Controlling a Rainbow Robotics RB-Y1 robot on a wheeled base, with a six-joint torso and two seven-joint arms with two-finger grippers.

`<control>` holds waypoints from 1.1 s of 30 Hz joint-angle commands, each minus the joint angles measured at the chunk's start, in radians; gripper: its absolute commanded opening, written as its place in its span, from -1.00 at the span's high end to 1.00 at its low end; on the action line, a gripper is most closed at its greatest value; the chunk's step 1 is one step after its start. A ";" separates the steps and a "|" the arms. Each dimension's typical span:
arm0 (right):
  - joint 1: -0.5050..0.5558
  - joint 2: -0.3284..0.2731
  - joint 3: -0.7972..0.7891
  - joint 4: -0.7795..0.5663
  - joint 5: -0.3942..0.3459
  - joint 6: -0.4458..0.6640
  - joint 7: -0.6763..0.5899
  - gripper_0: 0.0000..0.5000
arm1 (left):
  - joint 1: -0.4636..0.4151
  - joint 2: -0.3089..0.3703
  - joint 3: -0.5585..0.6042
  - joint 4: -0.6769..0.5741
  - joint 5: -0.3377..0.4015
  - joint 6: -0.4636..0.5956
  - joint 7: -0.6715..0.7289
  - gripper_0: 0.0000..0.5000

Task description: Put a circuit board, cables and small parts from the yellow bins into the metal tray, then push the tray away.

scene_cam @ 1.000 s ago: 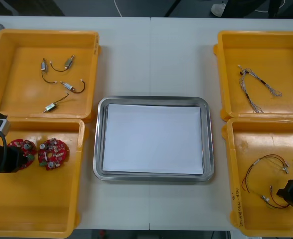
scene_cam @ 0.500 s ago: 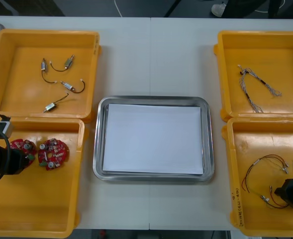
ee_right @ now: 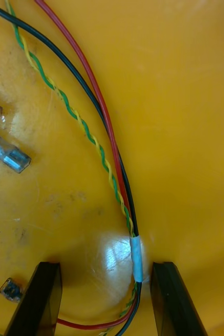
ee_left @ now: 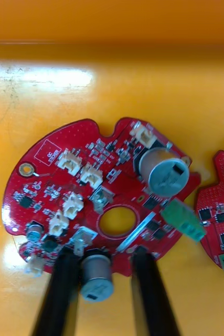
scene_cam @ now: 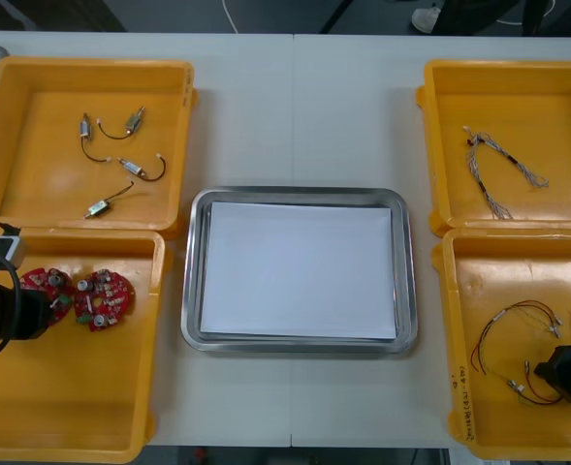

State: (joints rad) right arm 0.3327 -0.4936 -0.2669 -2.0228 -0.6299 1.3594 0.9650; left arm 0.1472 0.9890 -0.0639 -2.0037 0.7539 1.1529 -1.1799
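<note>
Two round red circuit boards lie in the near left yellow bin (scene_cam: 72,407). My left gripper (scene_cam: 35,310) (ee_left: 104,294) stands open at the edge of the left circuit board (scene_cam: 48,289) (ee_left: 91,199), with a grey cylinder part on the board between its fingers. The other board (scene_cam: 103,298) (ee_left: 222,215) lies just beside it. In the near right bin (scene_cam: 489,281), my right gripper (scene_cam: 564,373) (ee_right: 104,299) stands open and low over the red and yellow cable (scene_cam: 516,315) (ee_right: 98,152). The cable's white-taped stretch (ee_right: 137,257) runs between its fingers, close to one of them.
The metal tray (scene_cam: 300,194), white inside, sits mid-table between the bins. The far left bin (scene_cam: 33,184) holds several small metal parts (scene_cam: 135,167). A thin cable (scene_cam: 498,170) lies in the far right bin (scene_cam: 547,97). Clear connector ends (ee_right: 9,152) lie beside the right gripper's cable.
My left gripper's fingers are still apart at the circuit board's edge. The right gripper's fingers have narrowed a little around the cable. Both arms have barely shifted.
</note>
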 commanded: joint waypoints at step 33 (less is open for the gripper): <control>-0.070 -0.008 -0.201 -0.208 -0.085 0.299 0.024 1.00 | 0.009 0.083 0.170 -0.122 0.117 0.235 -0.145 0.99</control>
State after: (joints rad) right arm 0.2803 -0.4936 -0.4158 -2.1653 -0.7027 1.6190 0.9652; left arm 0.1532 1.0308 0.0482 -2.0736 0.8457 1.3421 -1.2200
